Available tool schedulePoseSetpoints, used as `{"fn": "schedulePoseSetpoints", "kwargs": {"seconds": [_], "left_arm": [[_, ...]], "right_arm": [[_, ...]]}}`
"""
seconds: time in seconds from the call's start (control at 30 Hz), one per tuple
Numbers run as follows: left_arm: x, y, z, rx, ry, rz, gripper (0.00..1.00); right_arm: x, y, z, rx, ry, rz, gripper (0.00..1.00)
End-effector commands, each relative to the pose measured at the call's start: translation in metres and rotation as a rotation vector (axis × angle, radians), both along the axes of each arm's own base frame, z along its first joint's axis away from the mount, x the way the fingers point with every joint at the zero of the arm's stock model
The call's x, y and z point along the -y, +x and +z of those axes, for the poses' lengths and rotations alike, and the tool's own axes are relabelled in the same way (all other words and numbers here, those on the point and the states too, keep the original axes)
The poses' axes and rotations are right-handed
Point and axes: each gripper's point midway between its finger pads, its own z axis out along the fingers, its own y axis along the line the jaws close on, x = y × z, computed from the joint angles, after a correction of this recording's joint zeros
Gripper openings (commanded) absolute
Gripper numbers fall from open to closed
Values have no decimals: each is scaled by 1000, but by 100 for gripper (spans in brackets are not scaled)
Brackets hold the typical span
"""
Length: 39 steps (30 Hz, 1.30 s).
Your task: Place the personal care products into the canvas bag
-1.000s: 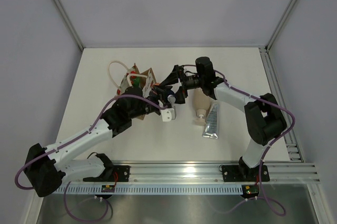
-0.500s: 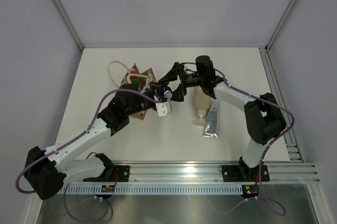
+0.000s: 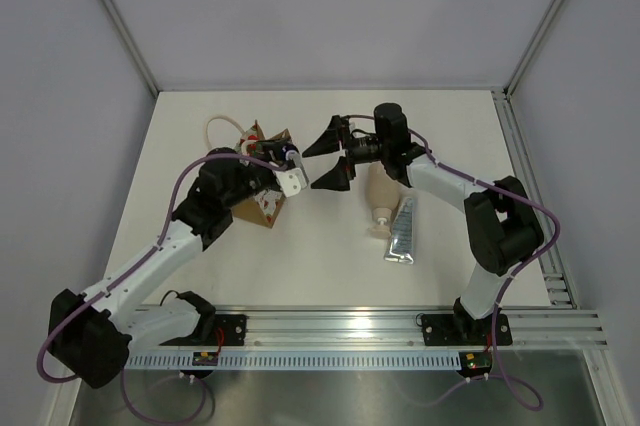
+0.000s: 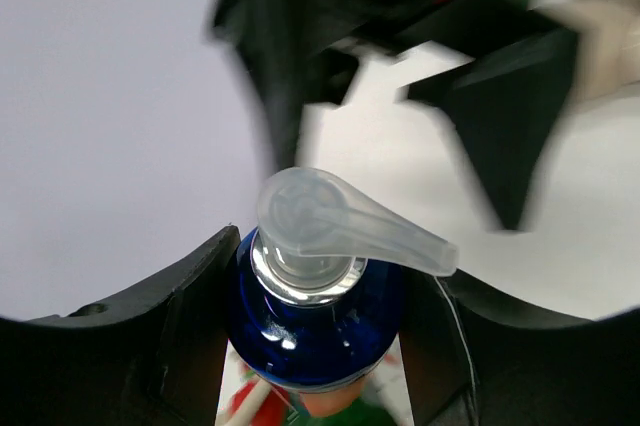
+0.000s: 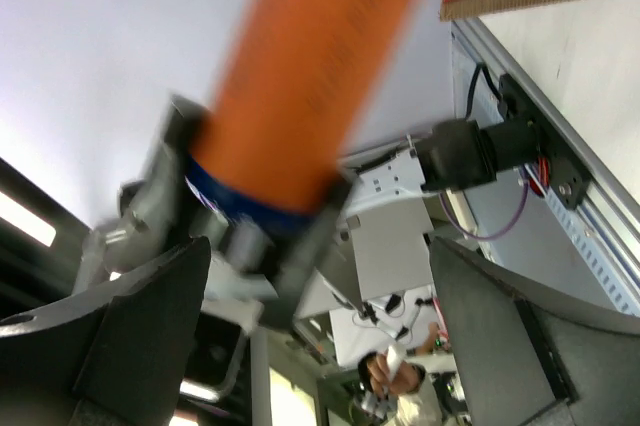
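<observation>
Top external view, left to right: we see the canvas bag (image 3: 256, 209) standing on the counter (image 3: 330, 266). The left fingers (image 4: 165, 331) are clenched on the small orange bottle (image 5: 310, 66) at the bag's right edge. The left wrist view shows its clear pump head (image 4: 335, 226). Next, near the bottle, the right fingers (image 3: 332, 176) are spread and grasp nothing. Further right, the beige bottle (image 3: 381, 196) lies on the counter, with the silver-grey tube (image 3: 402, 230) just beside it.
</observation>
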Motion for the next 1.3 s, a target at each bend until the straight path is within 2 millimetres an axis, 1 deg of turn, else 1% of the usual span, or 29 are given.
{"fn": "schedulePoseSetpoints", "kwargs": {"seconds": [0.0, 0.17, 0.27, 0.43, 0.5, 0.53, 0.57, 0.6, 0.67, 0.77, 0.83, 0.93, 0.97, 1.03, 1.07, 1.27], "left_arm": [[-55, 17, 149, 417, -210, 225, 0], [-60, 10, 171, 422, -280, 228, 0], [-65, 11, 173, 424, -281, 241, 0], [-73, 17, 170, 407, -300, 267, 0], [-83, 22, 171, 403, -314, 301, 0], [-87, 23, 173, 389, -348, 315, 0], [-98, 29, 174, 381, -366, 349, 0], [-104, 30, 177, 378, -388, 365, 0], [-116, 35, 177, 338, -434, 400, 0], [-121, 38, 174, 286, -458, 417, 0], [-123, 37, 168, 246, -469, 425, 0], [-127, 36, 158, 197, -496, 429, 0], [-130, 38, 148, 175, -498, 437, 0], [-129, 36, 142, 148, -525, 426, 0], [-129, 37, 135, 126, -531, 427, 0], [-121, 35, 112, 19, -582, 402, 0]], "right_arm": [[8, -29, 8, 38, 40, 153, 99], [13, -25, 6, 43, 38, 139, 100], [15, -24, 6, 47, 37, 133, 99], [16, -22, 7, 53, 38, 128, 100], [17, -22, 7, 53, 37, 125, 100], [18, -21, 8, 54, 38, 123, 100], [20, -20, 8, 56, 38, 117, 100], [20, -20, 8, 56, 38, 117, 100], [21, -19, 8, 55, 37, 113, 99], [24, -16, 9, 61, 38, 102, 99], [26, -14, 9, 60, 37, 95, 99], [29, -11, 8, 60, 36, 84, 99], [30, -10, 9, 63, 37, 83, 100], [32, -7, 9, 61, 37, 75, 99], [33, -7, 10, 63, 37, 72, 99], [38, -2, 10, 64, 36, 53, 99]]}}
